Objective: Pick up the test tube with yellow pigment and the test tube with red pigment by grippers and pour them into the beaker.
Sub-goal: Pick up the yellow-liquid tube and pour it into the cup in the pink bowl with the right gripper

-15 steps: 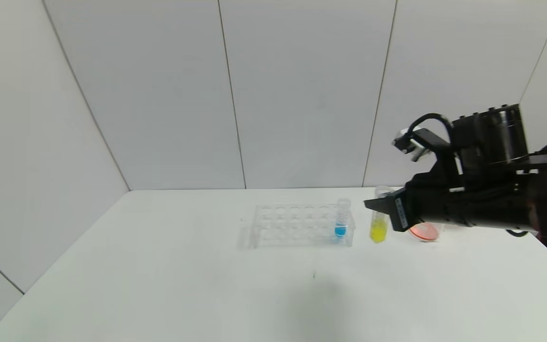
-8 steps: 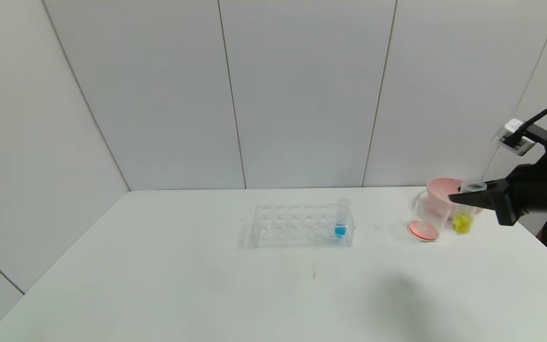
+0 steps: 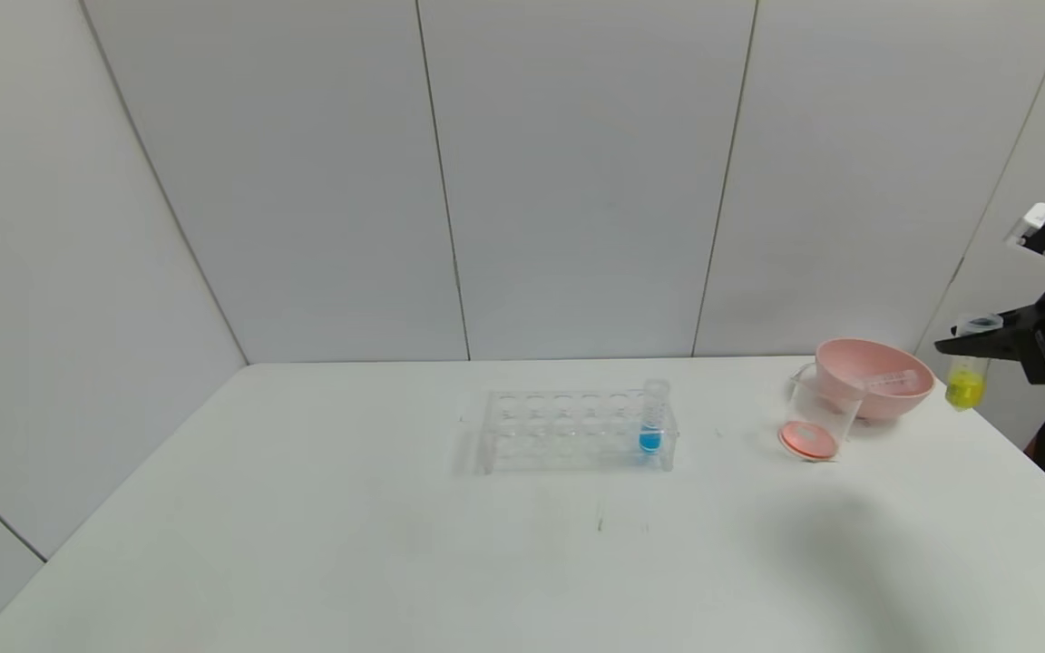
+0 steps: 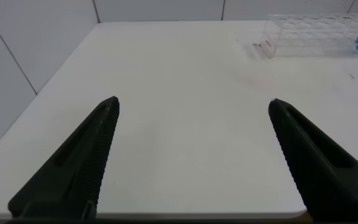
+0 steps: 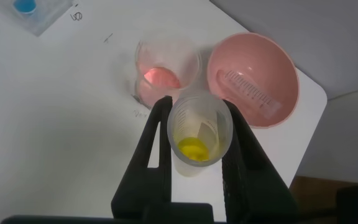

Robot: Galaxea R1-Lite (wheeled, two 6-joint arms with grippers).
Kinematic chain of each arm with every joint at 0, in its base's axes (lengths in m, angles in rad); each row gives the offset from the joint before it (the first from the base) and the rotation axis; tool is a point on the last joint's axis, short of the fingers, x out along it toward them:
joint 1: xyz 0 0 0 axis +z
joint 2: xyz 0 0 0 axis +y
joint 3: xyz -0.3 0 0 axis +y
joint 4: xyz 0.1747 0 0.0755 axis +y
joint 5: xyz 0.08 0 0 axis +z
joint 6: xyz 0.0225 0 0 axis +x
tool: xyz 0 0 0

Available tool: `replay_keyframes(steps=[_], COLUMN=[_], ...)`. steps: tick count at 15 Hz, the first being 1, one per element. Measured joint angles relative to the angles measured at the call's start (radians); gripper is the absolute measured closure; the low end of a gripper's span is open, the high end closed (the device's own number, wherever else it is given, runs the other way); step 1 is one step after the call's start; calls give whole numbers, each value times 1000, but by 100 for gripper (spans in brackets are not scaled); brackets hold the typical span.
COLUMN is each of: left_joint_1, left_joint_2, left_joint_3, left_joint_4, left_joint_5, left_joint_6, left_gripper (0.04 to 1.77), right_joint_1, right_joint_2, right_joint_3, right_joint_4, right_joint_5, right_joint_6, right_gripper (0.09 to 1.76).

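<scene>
walls: pale grey panels | table: white, matte | light: even

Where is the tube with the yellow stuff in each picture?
Head view: the test tube with yellow pigment hangs at the far right edge, pinched by the right gripper, beyond the pink bowl.
Left wrist view: not in it.
Right wrist view: the tube fills the middle, seen from above between the right gripper's fingers.
Shared landmark: the pink bowl, beside the beaker.
</scene>
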Motion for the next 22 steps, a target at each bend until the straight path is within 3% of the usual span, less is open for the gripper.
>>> replay_keyframes(steps=[7, 15, 17, 19, 22], left_joint_1=[0, 0, 0, 0, 0], left_joint_2=[0, 0, 0, 0, 0], left_joint_3=[0, 0, 0, 0, 0], left_joint_4=[0, 0, 0, 0, 0], left_joint_5=[0, 0, 0, 0, 0], left_joint_6=[0, 0, 0, 0, 0], left_gripper=[9, 9, 9, 9, 9], right_joint_1=[30, 40, 40, 44, 97], right_joint_2=[224, 287, 300, 323, 351], right_joint_3=[-243, -314, -377, -481, -536], right_joint_4=[52, 86, 191, 336, 352], right_joint_5=[-8, -11, -19, -80, -204], right_joint_6=[0, -20, -77, -152, -249], right_gripper=[133, 133, 133, 133, 133])
